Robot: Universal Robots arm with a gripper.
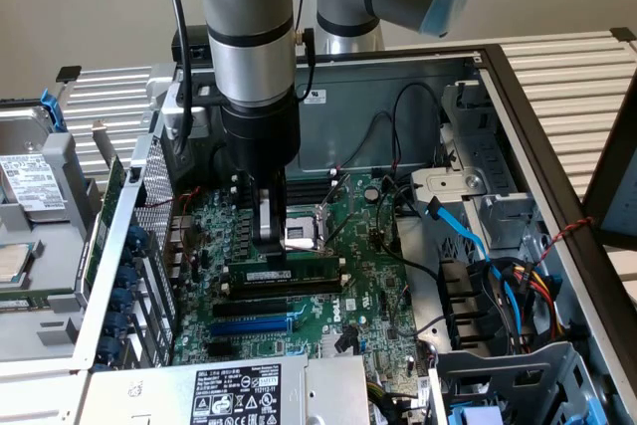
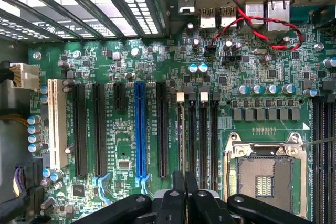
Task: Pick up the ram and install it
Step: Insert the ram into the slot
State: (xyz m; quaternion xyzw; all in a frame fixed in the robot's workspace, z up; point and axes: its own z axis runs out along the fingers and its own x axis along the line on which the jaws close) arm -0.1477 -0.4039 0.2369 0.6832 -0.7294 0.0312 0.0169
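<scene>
Starting with the exterior view: where is the ram (image 1: 289, 273)?

— Standing on edge in a memory slot (image 1: 309, 287) of the green motherboard (image 1: 373, 291), just beside the CPU socket (image 1: 302, 236), inside the open computer case (image 1: 398, 111). Its white label (image 1: 267, 275) carries print too small to read.

And the claw (image 1: 270, 249)?

— Clenched, fingers pressed together, at the end of the silver arm (image 1: 254, 27) that reaches straight down into the case. Its tips are at the ram's top edge, toward the end on the exterior view's left; whether they pinch that edge or only rest on it I cannot tell.

Any other writing?

— The power supply (image 1: 237, 392) nearest the camera has a black-and-white label with rows of certification marks, and the hard drive (image 1: 25, 196) at the exterior view's left has a white one; neither is legible.

Now the wrist view.

— On the claw (image 2: 184, 182), the two black fingers are shut against each other over the bank of black memory slots (image 2: 203, 140), between the CPU socket (image 2: 265, 179) and a long blue expansion slot (image 2: 140, 129). A white slot (image 2: 56, 124) lies beyond the black expansion slots (image 2: 100, 129). A red-and-black twisted wire (image 2: 262, 24) loops near the rear ports (image 2: 218, 17). Fine white print runs beside the blue slot, too small to read.
</scene>
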